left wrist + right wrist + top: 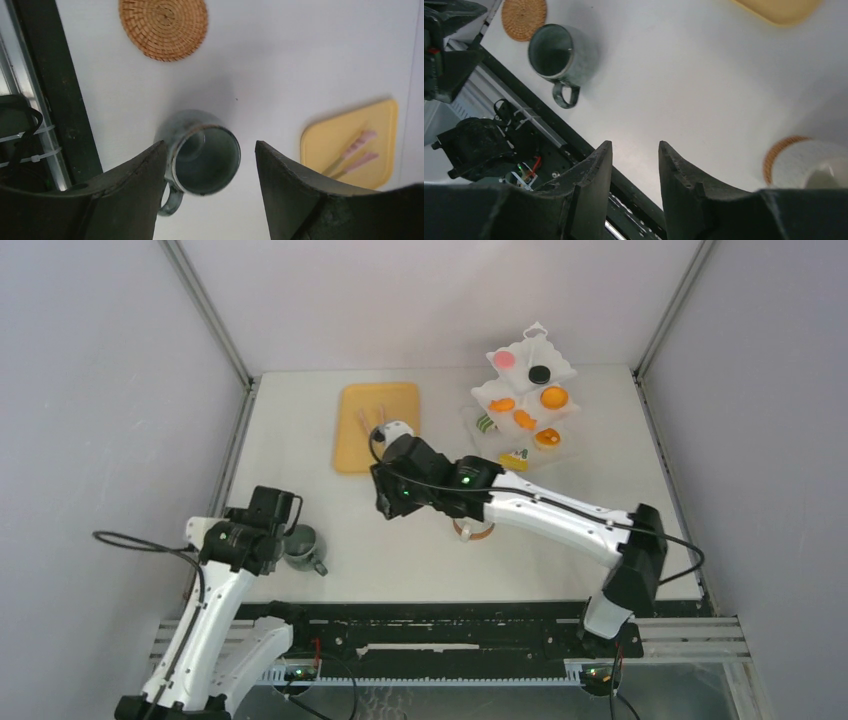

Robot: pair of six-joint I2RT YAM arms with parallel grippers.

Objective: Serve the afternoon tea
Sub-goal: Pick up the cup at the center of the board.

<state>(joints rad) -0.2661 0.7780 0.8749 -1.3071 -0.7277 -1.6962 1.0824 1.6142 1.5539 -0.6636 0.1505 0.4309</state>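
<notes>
Near edge, lower left of the top view: left gripper (209,145) hung over the grey-green mug (202,157) with its jaws wide, one finger on each side of the rim. The right-hand finger was clear of the mug; can't tell whether the other touched. The mug was upright and empty, handle toward the lower left of the left wrist frame. A bare coaster (163,27) lay near it on the white table (420,560), apart from the mug, at the top of that frame.

Mid-table, centre-left of the top view: right gripper (634,145) hovered with jaws partly apart and only bare table between them, holding nothing. The white mug (811,165) stood on the second coaster (774,157) at the lower right of the right wrist frame. From above it was partly hidden under the right arm.

Further back, upper centre: yellow board (352,450) with pink tongs (365,418) lying on it.

Far right: white tiered stand (530,340). Pink round (505,359) and black round (539,374) were on the top tier. Orange tarts (553,397) and green donut (486,423) sat lower, with the yellow wedge (514,461) at the front bottom.
</notes>
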